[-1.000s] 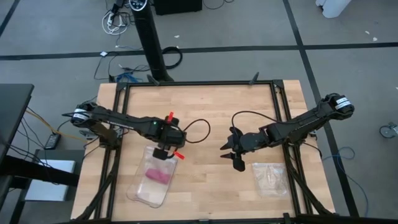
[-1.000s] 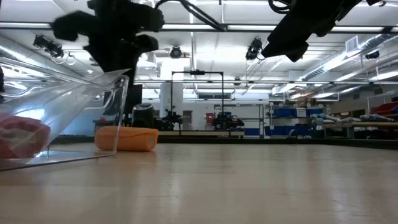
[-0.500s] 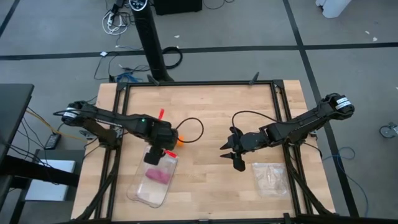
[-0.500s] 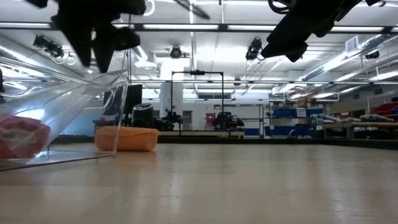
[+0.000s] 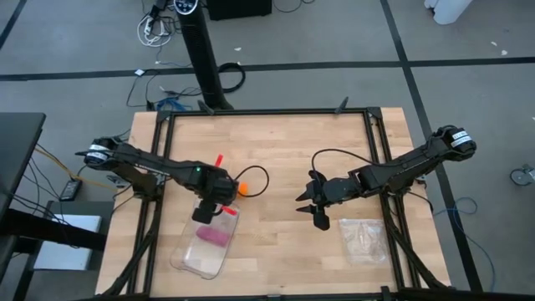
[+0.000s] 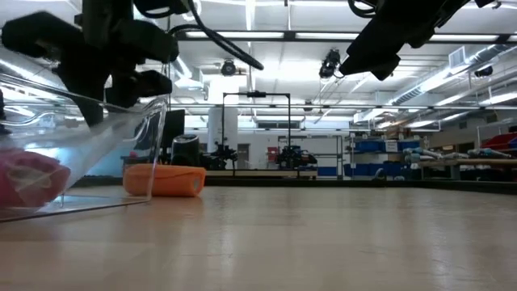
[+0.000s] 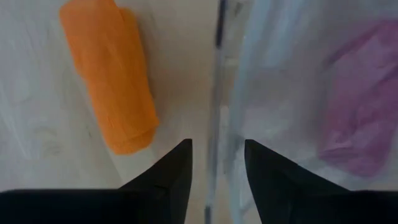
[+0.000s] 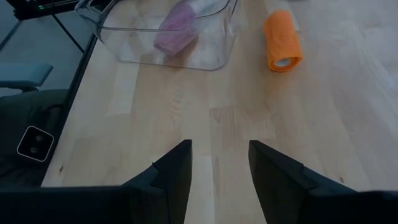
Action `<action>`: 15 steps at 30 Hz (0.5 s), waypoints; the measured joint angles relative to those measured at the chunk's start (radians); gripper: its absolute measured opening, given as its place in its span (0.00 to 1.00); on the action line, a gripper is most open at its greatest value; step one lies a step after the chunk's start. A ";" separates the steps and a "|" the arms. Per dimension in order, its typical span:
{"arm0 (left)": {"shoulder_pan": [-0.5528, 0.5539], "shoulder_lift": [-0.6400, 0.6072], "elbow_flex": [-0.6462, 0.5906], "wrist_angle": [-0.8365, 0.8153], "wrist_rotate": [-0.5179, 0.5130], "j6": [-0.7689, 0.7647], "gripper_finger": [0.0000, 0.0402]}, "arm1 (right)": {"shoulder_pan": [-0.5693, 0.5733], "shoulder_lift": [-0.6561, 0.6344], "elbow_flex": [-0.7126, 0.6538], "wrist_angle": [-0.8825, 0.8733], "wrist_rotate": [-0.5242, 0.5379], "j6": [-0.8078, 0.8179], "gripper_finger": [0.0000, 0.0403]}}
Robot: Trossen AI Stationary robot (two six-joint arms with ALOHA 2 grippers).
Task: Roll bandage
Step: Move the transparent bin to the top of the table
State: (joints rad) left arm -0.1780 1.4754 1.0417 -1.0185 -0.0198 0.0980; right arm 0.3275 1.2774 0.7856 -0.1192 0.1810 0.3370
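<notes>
The orange bandage (image 5: 242, 188) lies on its side on the table as a compact roll. It also shows in the low view (image 6: 164, 179), the left wrist view (image 7: 109, 74) and the right wrist view (image 8: 282, 40). My left gripper (image 5: 207, 211) is open and points down just beside the roll. Its fingers (image 7: 217, 146) stand on either side of the far wall of a clear plastic container (image 5: 201, 247) and touch nothing that I can see. A pink bundle (image 7: 364, 118) lies in the container. My right gripper (image 5: 313, 209) hangs open and empty above mid-table.
A clear zip bag (image 5: 364, 238) lies flat at the near right. The container (image 8: 168, 37) takes up the near left. Bare wood lies between the two grippers and toward the far edge. Black frame rails (image 5: 267, 113) run around the table top.
My left gripper has moved off the bandage roll, which now lies uncovered. It has gone toward the table's near-left and come down over the container's far wall, turning as it went. The roll has stayed where it was.
</notes>
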 joint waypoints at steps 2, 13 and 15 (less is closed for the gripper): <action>0.000 0.000 -0.015 -0.001 -0.016 0.001 0.33 | 0.000 0.000 0.000 0.001 0.000 0.000 0.40; 0.030 -0.006 0.067 -0.108 0.055 0.001 0.02 | 0.000 0.000 0.000 0.000 0.000 -0.008 0.39; 0.047 -0.012 0.111 -0.145 0.053 0.000 0.02 | 0.000 0.000 0.000 -0.001 0.000 -0.008 0.39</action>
State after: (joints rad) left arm -0.1311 1.4638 1.1528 -1.1638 0.0327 0.0975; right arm 0.3271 1.2774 0.7856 -0.1202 0.1806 0.3290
